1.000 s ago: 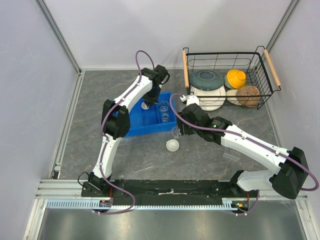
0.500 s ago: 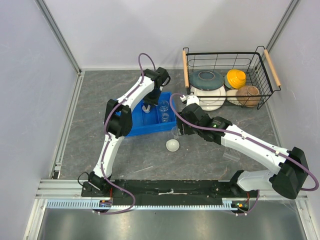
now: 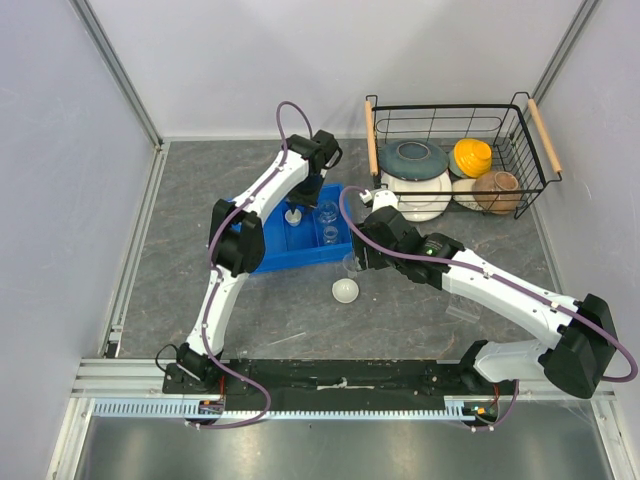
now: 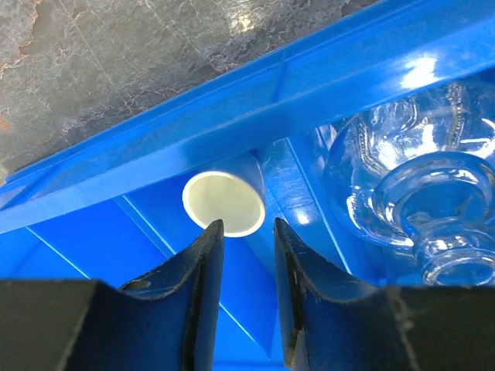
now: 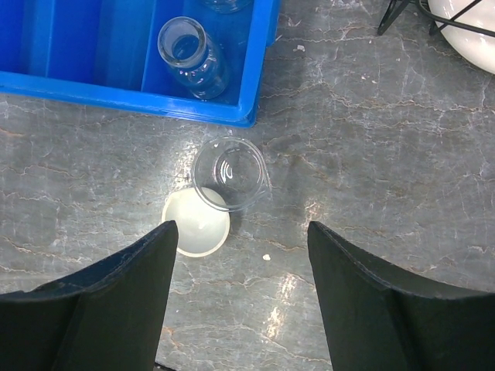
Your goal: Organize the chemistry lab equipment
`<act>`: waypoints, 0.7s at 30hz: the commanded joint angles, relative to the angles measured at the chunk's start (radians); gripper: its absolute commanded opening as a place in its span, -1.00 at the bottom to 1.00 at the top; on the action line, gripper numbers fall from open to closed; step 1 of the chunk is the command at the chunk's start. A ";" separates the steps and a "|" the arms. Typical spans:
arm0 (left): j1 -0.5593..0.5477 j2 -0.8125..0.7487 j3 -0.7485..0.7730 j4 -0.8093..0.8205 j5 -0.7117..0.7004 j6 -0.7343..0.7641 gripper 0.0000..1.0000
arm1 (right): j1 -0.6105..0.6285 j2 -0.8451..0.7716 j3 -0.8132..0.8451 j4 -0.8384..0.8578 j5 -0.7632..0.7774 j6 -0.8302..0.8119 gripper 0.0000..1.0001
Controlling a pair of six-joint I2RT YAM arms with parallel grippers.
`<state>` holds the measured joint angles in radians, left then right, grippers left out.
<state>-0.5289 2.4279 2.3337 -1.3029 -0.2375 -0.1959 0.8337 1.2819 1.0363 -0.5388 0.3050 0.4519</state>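
Observation:
In the left wrist view my left gripper [image 4: 247, 226] is open, with an empty gap between its fingertips. The tiny white cup [image 4: 224, 202] rests just past them in the blue tray [image 4: 309, 85], next to a clear glass flask [image 4: 418, 178]. From above, the cup [image 3: 294, 215] sits in the tray's middle compartment, under the left gripper [image 3: 305, 197]. My right gripper [image 5: 242, 226] is wide open above the table. A clear glass beaker [image 5: 230, 172] and a white round dish [image 5: 189, 232] stand below it, touching each other.
Two glass vessels [image 3: 329, 222] fill the tray's right compartment. A black wire basket [image 3: 520, 110] at the back right holds ceramic bowls and plates. A small clear plastic piece [image 3: 462, 310] lies in front of the right arm. Grey walls enclose the table.
My left gripper's jaws have parted and let go of the tiny white cup, which now rests in the tray. The right arm has not moved.

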 commanded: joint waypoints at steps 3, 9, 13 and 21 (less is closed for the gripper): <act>-0.017 -0.110 0.012 0.019 0.041 0.006 -0.21 | -0.002 0.003 0.037 -0.006 -0.014 -0.016 0.52; -0.020 -0.205 -0.068 0.056 0.107 -0.013 -0.21 | -0.004 0.028 0.083 -0.038 -0.006 -0.018 0.52; -0.032 -0.294 -0.137 0.103 0.138 -0.037 -0.18 | -0.004 0.060 0.103 -0.049 -0.012 -0.021 0.52; -0.045 -0.518 -0.350 0.229 0.162 -0.105 0.01 | -0.004 0.125 0.111 -0.038 -0.035 -0.012 0.53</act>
<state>-0.5652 2.0632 2.0743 -1.1809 -0.1085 -0.2363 0.8337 1.3903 1.1072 -0.5854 0.2863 0.4400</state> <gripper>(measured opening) 0.463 0.762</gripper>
